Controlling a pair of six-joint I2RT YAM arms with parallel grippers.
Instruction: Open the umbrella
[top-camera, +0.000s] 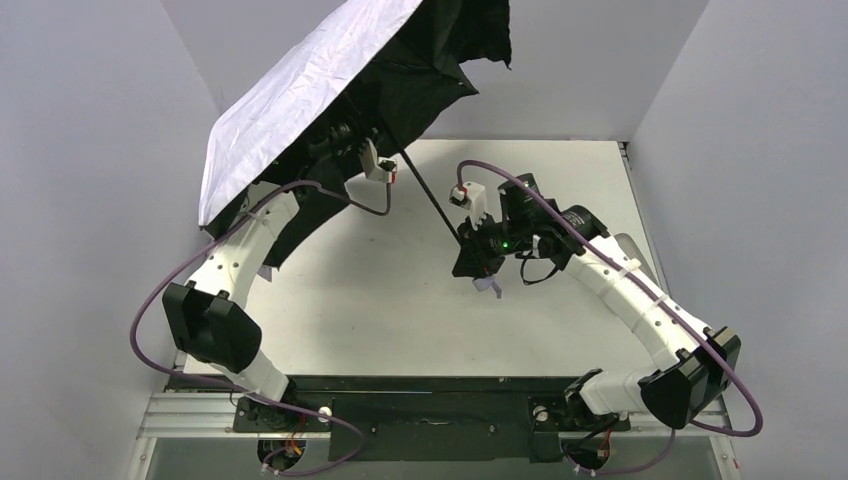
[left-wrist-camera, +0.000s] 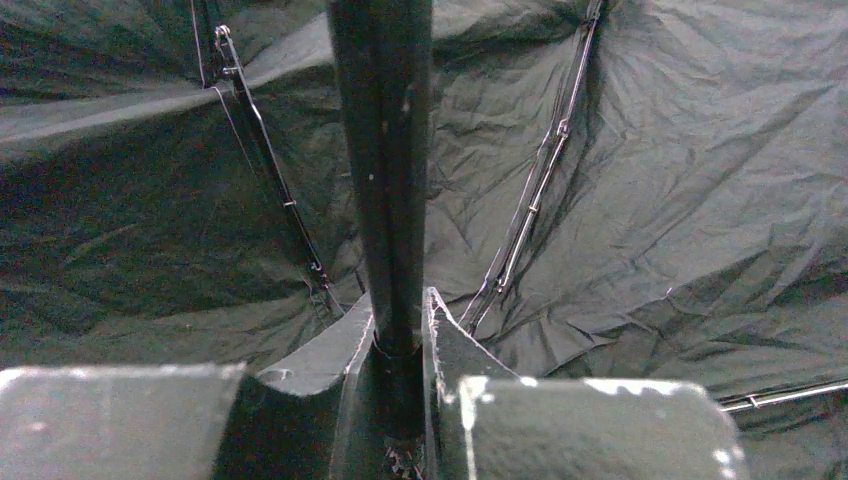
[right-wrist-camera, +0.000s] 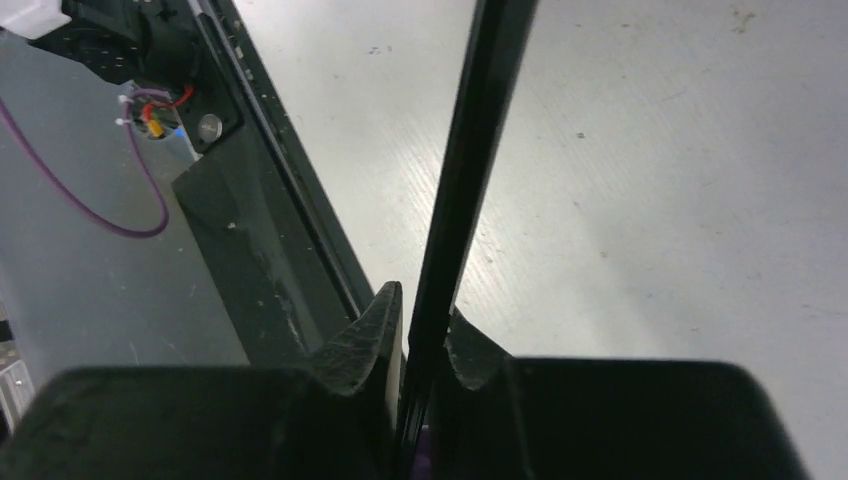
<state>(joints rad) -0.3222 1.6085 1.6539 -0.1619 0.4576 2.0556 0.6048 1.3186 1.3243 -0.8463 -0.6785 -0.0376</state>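
White walled table (top-camera: 380, 310), umbrella (top-camera: 290, 90) canopy spread into back-left corner, left jaws and right jaws clamped on shaft (top-camera: 430, 190)

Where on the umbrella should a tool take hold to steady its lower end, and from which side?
On the thin black shaft just above the pale handle, coming from the robot's right, square across it. The shaft is a slim straight rod; the canopy is loose cloth. The right tool is shut on it so.
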